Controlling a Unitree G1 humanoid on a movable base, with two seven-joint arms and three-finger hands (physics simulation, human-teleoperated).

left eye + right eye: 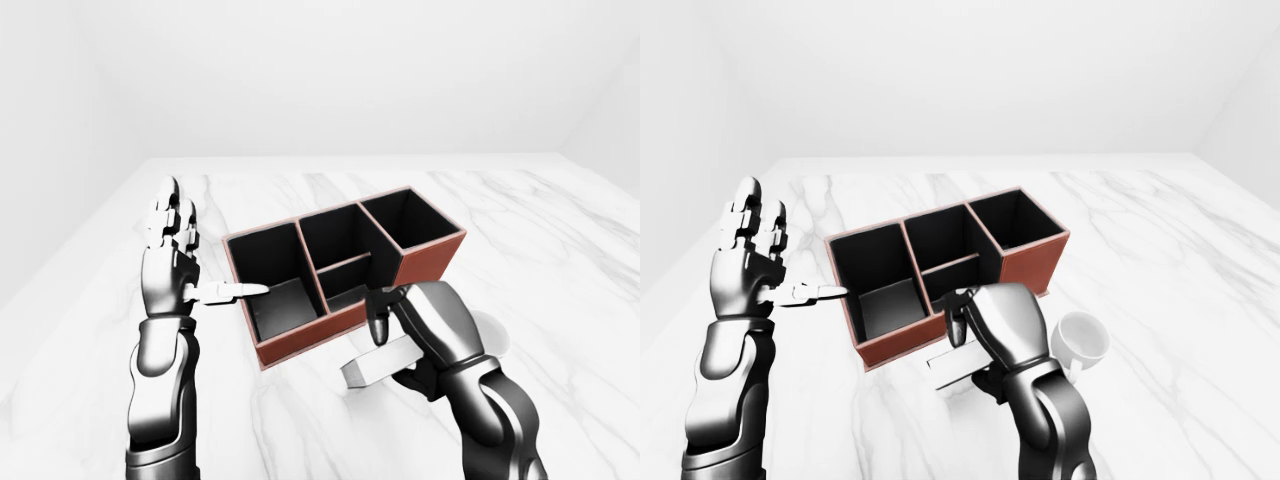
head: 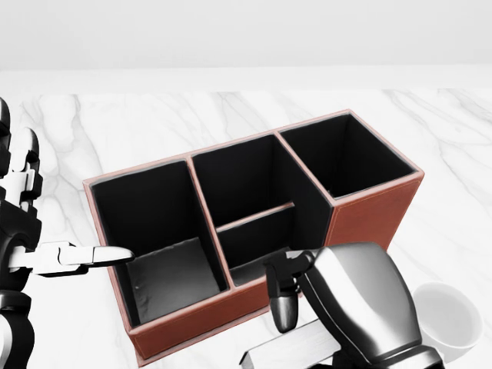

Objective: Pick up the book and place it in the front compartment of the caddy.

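White marble table [image 1: 560,260] runs across the whole view. On it, a brown leather caddy [image 2: 369,215] with black lining, set at a slant: one large bay at its left in the head view, a middle section split by a low divider, a taller bay at the upper right. All bays look empty.

Right hand [image 1: 425,330] hangs just below the caddy's low wall in the left-eye view, fingers curled round the book [image 1: 378,365]. The book is a pale grey slab, held roughly flat and clear of the tabletop, its free end poking out to the left of the hand. It is outside the caddy, close beside the lower wall.

Left hand [image 1: 745,265] stands upright, left of the caddy, fingers spread wide and holding nothing; one finger points sideways to the caddy's left rim.

Small white mug [image 1: 1080,340] sits right of the right hand, partly hidden behind it in the head view.
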